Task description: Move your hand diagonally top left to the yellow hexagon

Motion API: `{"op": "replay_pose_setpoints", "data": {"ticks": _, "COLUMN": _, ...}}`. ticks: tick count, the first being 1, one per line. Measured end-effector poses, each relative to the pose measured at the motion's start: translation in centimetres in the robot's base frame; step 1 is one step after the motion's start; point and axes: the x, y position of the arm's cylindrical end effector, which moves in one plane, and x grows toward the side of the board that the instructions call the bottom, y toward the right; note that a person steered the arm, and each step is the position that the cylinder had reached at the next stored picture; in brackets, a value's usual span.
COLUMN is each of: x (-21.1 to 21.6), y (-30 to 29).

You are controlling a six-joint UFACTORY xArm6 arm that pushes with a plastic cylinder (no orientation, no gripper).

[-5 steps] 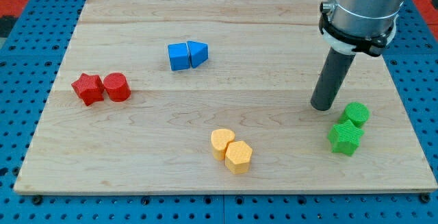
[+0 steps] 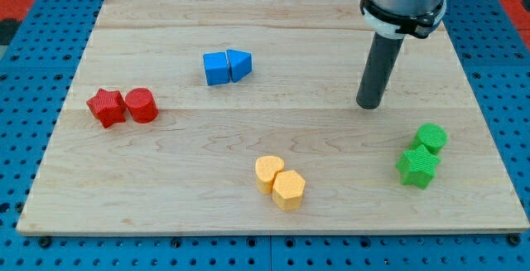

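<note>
The yellow hexagon [image 2: 289,189] lies near the view's bottom centre of the wooden board [image 2: 273,22], touching a yellow heart-shaped block [image 2: 267,172] on its upper left. My tip [image 2: 368,104] rests on the board at the view's right, well up and to the right of the yellow hexagon and up-left of the green blocks. It touches no block.
A green cylinder [image 2: 431,137] and a green star [image 2: 418,166] sit together at the right. A blue cube [image 2: 216,68] and a blue triangular block [image 2: 239,64] touch at upper centre. A red star [image 2: 106,107] and a red cylinder [image 2: 142,104] sit at the left.
My tip has moved up and to the left, away from the green blocks. No block has moved.
</note>
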Motion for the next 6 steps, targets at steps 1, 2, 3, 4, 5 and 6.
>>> {"op": "replay_pose_setpoints", "data": {"ticks": 1, "x": 0.0, "y": -0.1}}
{"op": "replay_pose_setpoints", "data": {"ticks": 2, "x": 0.1, "y": -0.1}}
{"op": "replay_pose_setpoints", "data": {"ticks": 3, "x": 0.1, "y": -0.1}}
{"op": "replay_pose_setpoints", "data": {"ticks": 4, "x": 0.4, "y": -0.3}}
{"op": "replay_pose_setpoints", "data": {"ticks": 5, "x": 2.1, "y": -5.3}}
{"op": "replay_pose_setpoints", "data": {"ticks": 6, "x": 2.8, "y": -10.3}}
